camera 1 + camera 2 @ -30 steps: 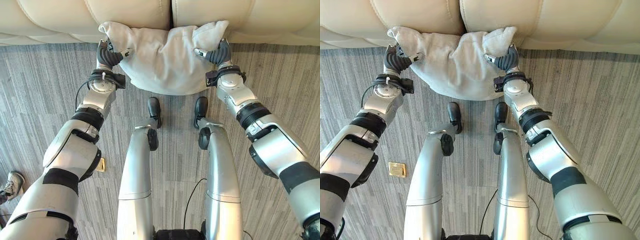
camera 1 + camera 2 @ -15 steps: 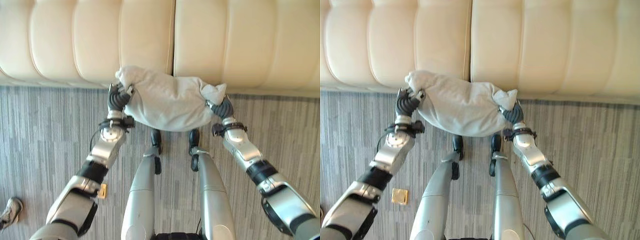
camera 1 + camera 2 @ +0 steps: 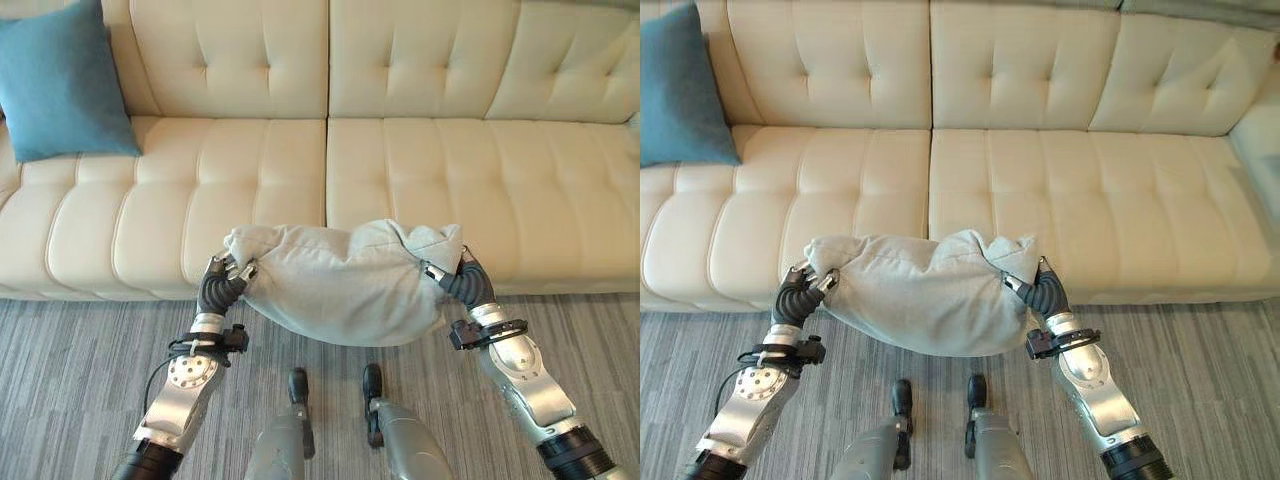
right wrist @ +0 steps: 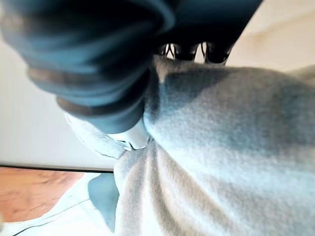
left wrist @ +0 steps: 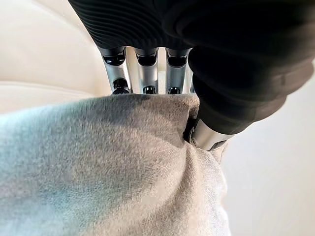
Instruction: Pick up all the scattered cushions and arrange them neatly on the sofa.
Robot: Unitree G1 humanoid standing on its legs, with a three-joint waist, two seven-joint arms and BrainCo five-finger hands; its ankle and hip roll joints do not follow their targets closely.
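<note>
A pale grey cushion (image 3: 345, 283) hangs in the air in front of the cream sofa (image 3: 420, 170), at the level of the seat's front edge. My left hand (image 3: 220, 285) is shut on its left corner and my right hand (image 3: 462, 281) is shut on its right corner. In the left wrist view my fingers (image 5: 143, 73) and thumb pinch the grey cloth (image 5: 98, 167). The right wrist view shows the same grip on the grey cloth (image 4: 221, 147). A blue cushion (image 3: 62, 85) leans upright against the sofa's back at the far left.
The sofa's seat (image 3: 1120, 200) is bare from the middle to the right. Grey striped carpet (image 3: 70, 380) lies in front of the sofa. A pale object (image 3: 1260, 140) shows at the right end of the sofa.
The camera has tilted up, bringing the sofa's seat, back and the blue cushion into view. Both hands have lifted the grey cushion from floor level up to the seat's front edge.
</note>
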